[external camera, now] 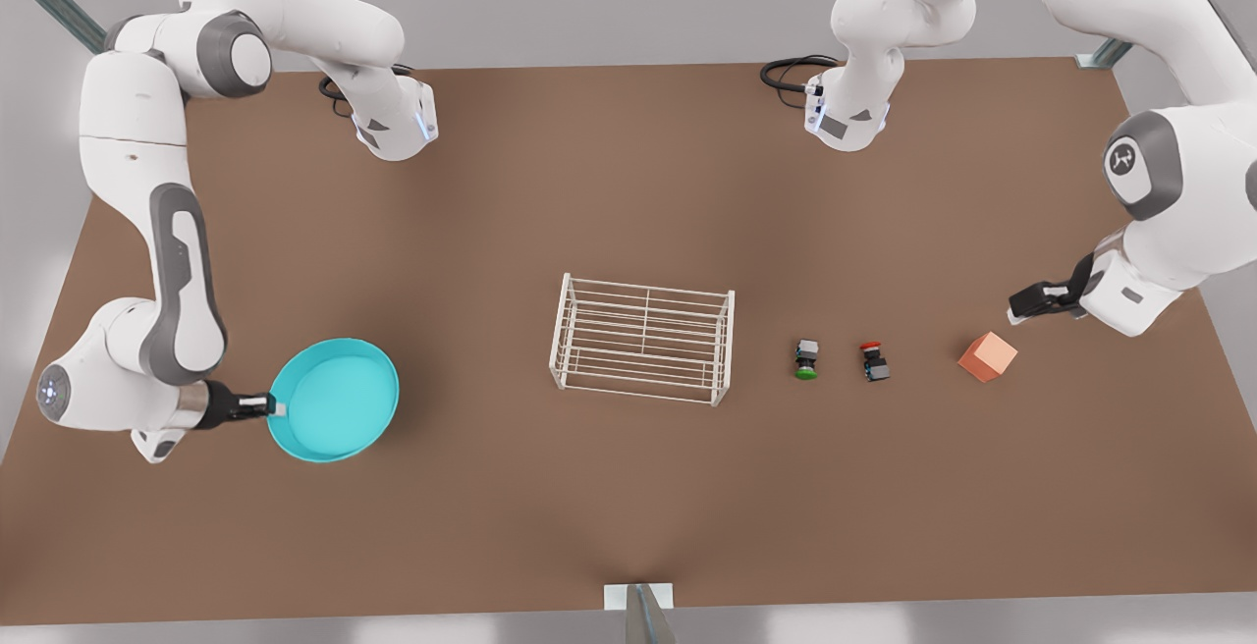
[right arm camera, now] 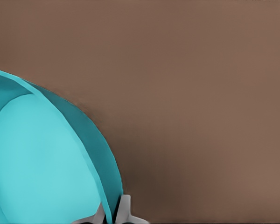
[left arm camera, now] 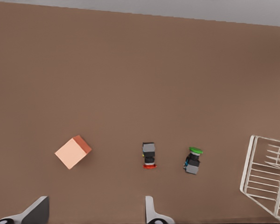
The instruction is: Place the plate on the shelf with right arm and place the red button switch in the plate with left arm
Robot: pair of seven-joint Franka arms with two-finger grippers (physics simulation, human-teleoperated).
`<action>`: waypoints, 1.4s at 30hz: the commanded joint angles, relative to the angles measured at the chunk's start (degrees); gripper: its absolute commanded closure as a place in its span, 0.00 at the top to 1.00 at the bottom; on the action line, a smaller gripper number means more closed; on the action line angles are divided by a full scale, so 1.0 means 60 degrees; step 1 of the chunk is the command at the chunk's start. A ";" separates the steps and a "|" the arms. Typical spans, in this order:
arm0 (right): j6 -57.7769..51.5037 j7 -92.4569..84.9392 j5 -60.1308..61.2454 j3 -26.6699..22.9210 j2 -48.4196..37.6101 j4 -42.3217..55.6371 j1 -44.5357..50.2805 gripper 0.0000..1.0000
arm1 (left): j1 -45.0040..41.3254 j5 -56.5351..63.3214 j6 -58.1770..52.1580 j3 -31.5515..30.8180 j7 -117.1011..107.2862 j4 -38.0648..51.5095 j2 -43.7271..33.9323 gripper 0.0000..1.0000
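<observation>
Two Franka grippers: the right gripper pinches the turquoise plate's rim at the front view's left; the left gripper, fingers spread wide, hovers near the salmon cube. Between cube and green-capped switch, the red button switch lies apart from the white wire shelf.

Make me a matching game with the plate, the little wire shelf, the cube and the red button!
Things:
1. plate
2. wire shelf
3. cube
4. red button switch

Descriptions:
A. white
B. salmon-orange, nearest the left gripper
C. turquoise, rim pinched by the right gripper
D. lies between the green button switch and the cube

Pairs: 1-C, 2-A, 3-B, 4-D
</observation>
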 commanded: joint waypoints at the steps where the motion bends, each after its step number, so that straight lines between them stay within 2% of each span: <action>1: -0.1064 0.0376 0.0086 0.0093 -0.0242 0.0003 0.0043 0.19 | -0.0341 0.0136 0.0736 -0.0076 0.1065 -0.0613 0.0064 1.00; 2: -0.1181 0.0610 0.0086 0.0211 -0.0359 -0.0011 0.0028 0.19 | -0.0341 0.0121 0.1659 -0.0222 0.1446 -0.1376 0.0107 1.00; 5: -0.1665 0.1108 0.0101 0.0606 -0.0667 0.0003 0.0233 0.19 | -0.0298 0.0107 0.2759 -0.0457 0.1784 -0.1421 0.1176 1.00; 7: -0.1914 0.1708 0.0086 0.0928 -0.0872 0.0003 0.0365 0.19 | -0.0107 0.0106 0.3052 -0.0442 -0.1276 -0.1435 0.1851 1.00; 12: -0.2207 0.3437 0.0086 0.2086 -0.1268 0.0047 0.0906 0.20 | -0.1000 0.0048 0.4942 -0.0530 -0.5232 -0.2651 0.2173 1.00; 15: -0.2207 0.4009 0.0086 0.2173 -0.1605 0.0047 0.1375 0.20 | -0.1000 0.0165 0.6112 -0.0486 -0.5248 -0.3645 0.2188 1.00; 16: -0.2207 0.4256 0.0042 0.2510 -0.1634 0.0047 0.1390 0.20 | -0.1000 0.0179 0.6714 -0.0471 -0.5219 -0.4014 0.2159 1.00; 17: -0.2207 0.4477 0.0100 0.2555 -0.1707 0.0033 0.1741 0.20 | -0.0869 0.0911 0.6787 -0.0340 -0.5175 -0.3984 0.2159 1.00; 21: -0.2046 0.5619 0.0115 0.2540 -0.1737 0.0047 0.3103 0.20 | -0.0898 0.0883 0.6978 -0.0354 -0.5306 -0.4028 0.2334 1.00; 23: -0.2017 0.6030 0.0115 0.2526 -0.1693 0.0033 0.3748 0.20 | -0.0869 0.0883 0.7841 -0.0354 -0.5277 -0.3999 0.2817 1.00; 25: -0.2002 0.6133 0.0115 0.2511 -0.1576 0.0033 0.4246 0.20 | -0.0869 0.0883 0.7916 -0.0354 -0.5233 -0.4014 0.2891 1.00; 30: -0.0875 0.6997 0.0115 0.2482 -0.1019 -0.0026 0.5257 0.21 | -0.0869 0.0897 0.7989 -0.0354 -0.5189 -0.4101 0.3154 1.00; 37: 0.0488 0.7554 0.0086 0.2320 -0.0389 0.0091 0.5594 0.20 | -0.0869 0.0883 0.8457 -0.0413 -0.4911 -0.4556 0.3301 1.00; 42: 0.0766 0.7729 0.0086 0.2320 -0.0199 0.0238 0.5697 0.20 | -0.0825 0.0897 0.8545 -0.0398 -0.4398 -0.4687 0.3360 1.00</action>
